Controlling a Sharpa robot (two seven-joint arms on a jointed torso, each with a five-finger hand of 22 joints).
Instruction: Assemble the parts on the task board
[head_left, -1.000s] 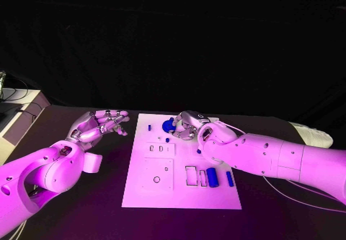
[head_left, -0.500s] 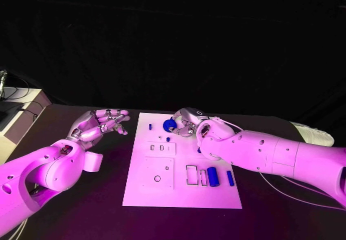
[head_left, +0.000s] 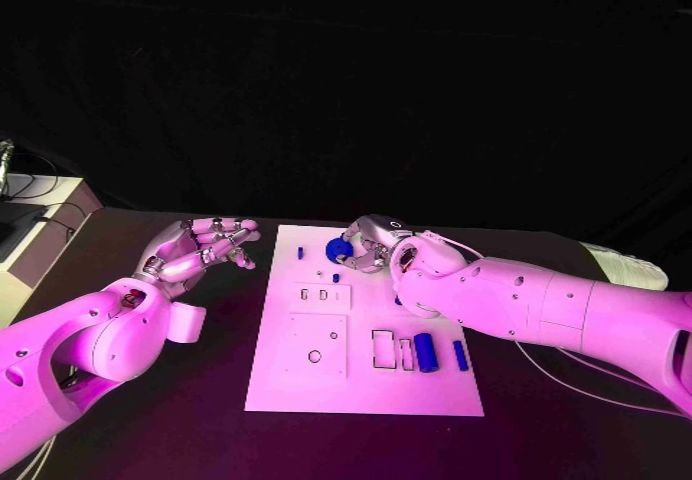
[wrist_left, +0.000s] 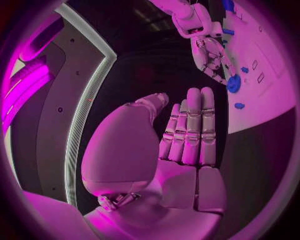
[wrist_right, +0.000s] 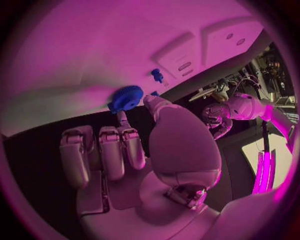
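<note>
The white task board (head_left: 361, 385) lies in the middle of the black table. My right hand (head_left: 375, 243) hovers over its far end and pinches a round blue gear (head_left: 339, 248) between thumb and a finger; the right wrist view shows the gear (wrist_right: 128, 97) at the fingertips (wrist_right: 123, 119), just off the board (wrist_right: 94, 55). A blue cylinder (head_left: 426, 352) and a slim blue piece (head_left: 460, 356) lie near the board's right edge. Small blue pegs (head_left: 300, 254) sit near the far end. My left hand (head_left: 199, 252) floats left of the board, fingers apart and holding nothing, its palm (wrist_left: 187, 145) bare.
Rectangular recesses (head_left: 384, 350) and slotted blocks (head_left: 320, 295) mark the board's middle. A white object (head_left: 623, 266) lies at the table's far right. A pale cabinet (head_left: 36, 215) stands beyond the table's left edge.
My right hand has edged slightly left over the board's far end with the blue gear still in its fingers. The left hand has stayed where it was.
</note>
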